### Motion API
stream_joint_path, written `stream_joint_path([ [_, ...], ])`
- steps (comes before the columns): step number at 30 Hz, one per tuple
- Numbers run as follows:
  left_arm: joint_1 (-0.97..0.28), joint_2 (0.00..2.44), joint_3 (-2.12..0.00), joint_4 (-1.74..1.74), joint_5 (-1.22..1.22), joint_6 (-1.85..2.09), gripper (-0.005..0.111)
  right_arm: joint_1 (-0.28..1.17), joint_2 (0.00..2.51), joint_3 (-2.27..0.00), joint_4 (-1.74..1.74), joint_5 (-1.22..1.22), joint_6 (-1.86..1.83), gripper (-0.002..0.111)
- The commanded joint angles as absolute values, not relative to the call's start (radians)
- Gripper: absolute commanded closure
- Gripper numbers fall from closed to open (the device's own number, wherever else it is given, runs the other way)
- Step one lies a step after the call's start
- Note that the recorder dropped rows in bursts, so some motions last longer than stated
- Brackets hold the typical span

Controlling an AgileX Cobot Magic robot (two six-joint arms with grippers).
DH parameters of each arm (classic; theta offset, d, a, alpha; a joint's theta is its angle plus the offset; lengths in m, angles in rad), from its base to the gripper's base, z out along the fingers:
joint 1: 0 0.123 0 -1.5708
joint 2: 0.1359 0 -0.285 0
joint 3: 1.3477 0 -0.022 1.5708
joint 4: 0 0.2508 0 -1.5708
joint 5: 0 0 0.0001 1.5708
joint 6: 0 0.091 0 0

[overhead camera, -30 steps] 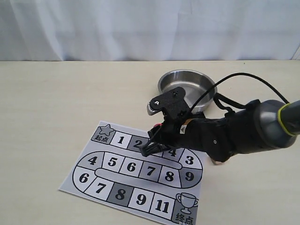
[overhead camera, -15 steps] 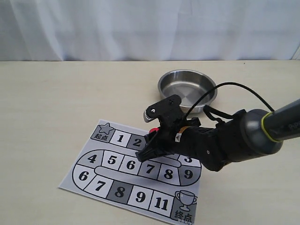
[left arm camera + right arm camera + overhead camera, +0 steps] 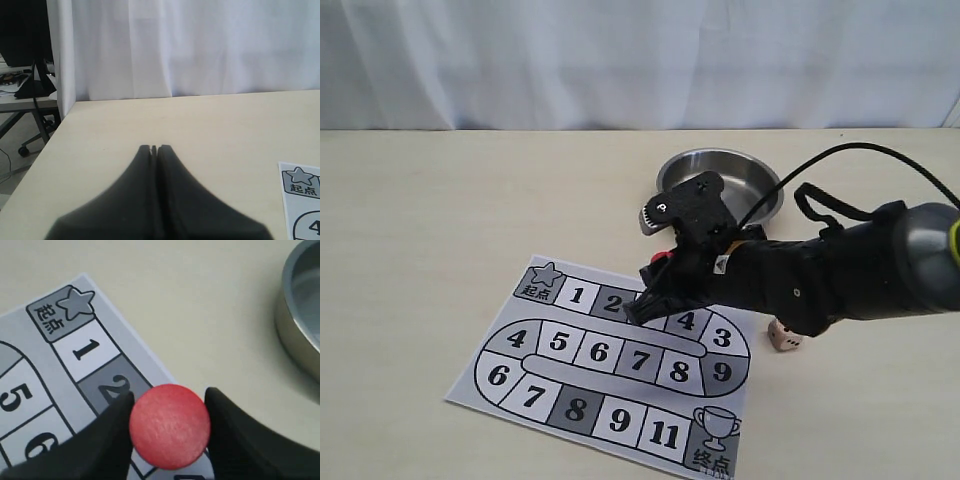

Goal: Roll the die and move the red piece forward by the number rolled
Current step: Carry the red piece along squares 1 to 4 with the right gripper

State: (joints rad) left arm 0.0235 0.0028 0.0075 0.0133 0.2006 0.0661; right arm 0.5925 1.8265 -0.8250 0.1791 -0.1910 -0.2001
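Note:
My right gripper (image 3: 169, 394) is shut on the red piece (image 3: 170, 426), a round red pawn seen from above, with a black finger pressed against each side. It hangs over the board's outer edge, right beside the dark square 2 (image 3: 112, 387). In the exterior view the right gripper (image 3: 642, 312) points down at the board's top row, and the pawn's red top shows above its fingers. The die (image 3: 784, 335), a pale cube with dark pips, lies on the table just right of the board under the right arm. My left gripper (image 3: 155, 148) is shut on nothing above bare table.
The paper game board (image 3: 535, 395) lies flat on the table with numbered squares, a star start square (image 3: 542, 281) and a trophy end square (image 3: 717, 432). A steel bowl (image 3: 760, 176) stands behind the right arm. The table's side edge (image 3: 45, 150) shows in the left wrist view.
The right arm moved slightly down and left over the board, then came back up and to the right. The die now shows more fully beneath the arm.

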Motion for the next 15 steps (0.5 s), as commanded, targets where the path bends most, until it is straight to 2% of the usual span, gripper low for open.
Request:
stream_joint_path([
  [1,0.022,0.0,0.0,0.014,0.189,0.062,0.107,0.558,1.819,-0.789,0.172,-0.198,-0.199,0.104],
  [8,0.022,0.0,0.0,0.014,0.18,0.062,0.107,0.558,1.859,-0.713,0.172,-0.364,-0.124,0.104],
  [15,0.022,0.0,0.0,0.014,0.18,0.062,0.107,0.56,1.934,-0.715,0.168,-0.379,-0.126,0.104],
])
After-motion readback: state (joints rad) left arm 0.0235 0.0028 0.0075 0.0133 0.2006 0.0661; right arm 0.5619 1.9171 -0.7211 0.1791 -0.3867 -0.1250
